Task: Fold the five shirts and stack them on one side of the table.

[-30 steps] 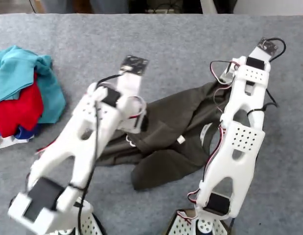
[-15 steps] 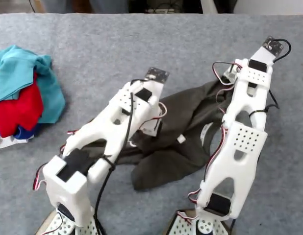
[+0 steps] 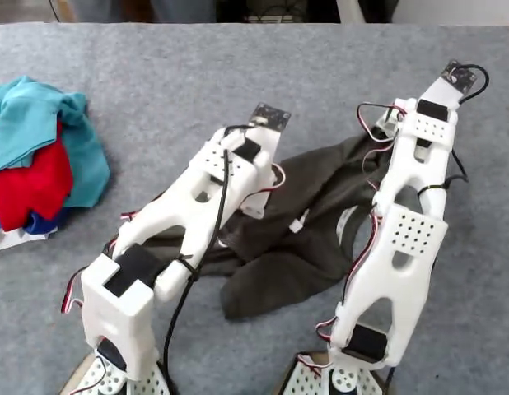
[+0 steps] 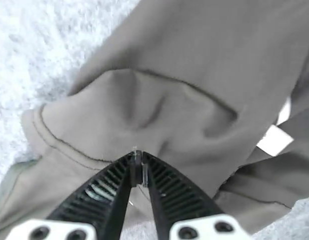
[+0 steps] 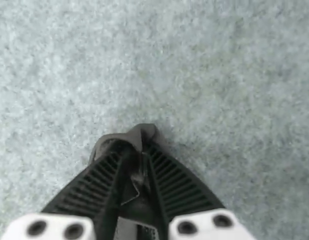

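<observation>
Judging from the tabletop (image 3: 320, 74), count the work as barely begun: nothing folded, nothing stacked. Find the dark shirt (image 3: 296, 239) crumpled between the two arms, and a loose pile (image 3: 36, 160) of teal, red, blue and white shirts heaped well apart from the dark shirt, at the tabletop's edge. Note the left jaws pressed together right over a hemmed fold of the dark shirt, no cloth clearly caught. Note the right jaws pinching a small tuck at the dark shirt's edge, bare tabletop beyond. Expect all five left to flatten, fold and stack.
</observation>
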Robot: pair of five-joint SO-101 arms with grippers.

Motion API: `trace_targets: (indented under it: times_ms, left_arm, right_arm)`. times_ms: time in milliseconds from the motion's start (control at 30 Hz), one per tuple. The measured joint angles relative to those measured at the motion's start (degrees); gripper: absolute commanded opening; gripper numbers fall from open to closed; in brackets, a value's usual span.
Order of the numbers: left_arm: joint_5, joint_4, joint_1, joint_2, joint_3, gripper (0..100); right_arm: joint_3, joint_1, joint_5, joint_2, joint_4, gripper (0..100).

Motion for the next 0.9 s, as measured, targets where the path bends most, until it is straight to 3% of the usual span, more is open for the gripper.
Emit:
trace_targets:
  times_ms: [233,400,467,633,800,900]
  left_arm:
    - [-4.66,6.15,2.37,0.53,-5.10,4]
    - [-4.75,7.30,5.10,0.53,-4.75,21]
    - [-4.75,6.95,5.19,0.53,-3.87,24]
    - [-4.75,1.58,5.10,0.53,0.79,23]
    - [-4.75,-2.55,4.75,0.53,5.10,4]
    - [-4.75,-4.13,4.75,0.53,5.19,4]
  right_arm:
    - [0.00,0.00,0.00,0.00,0.00,1.4]
    - [0.00,0.00,0.00,0.00,0.00,1.4]
    - [0.00,0.00,0.00,0.00,0.00,1.4]
    - [0.00,0.00,0.00,0.00,0.00,1.4]
    - [0.00,0.00,0.00,0.00,0.00,1.4]
    - [0.00,0.00,0.00,0.00,0.00,1.4]
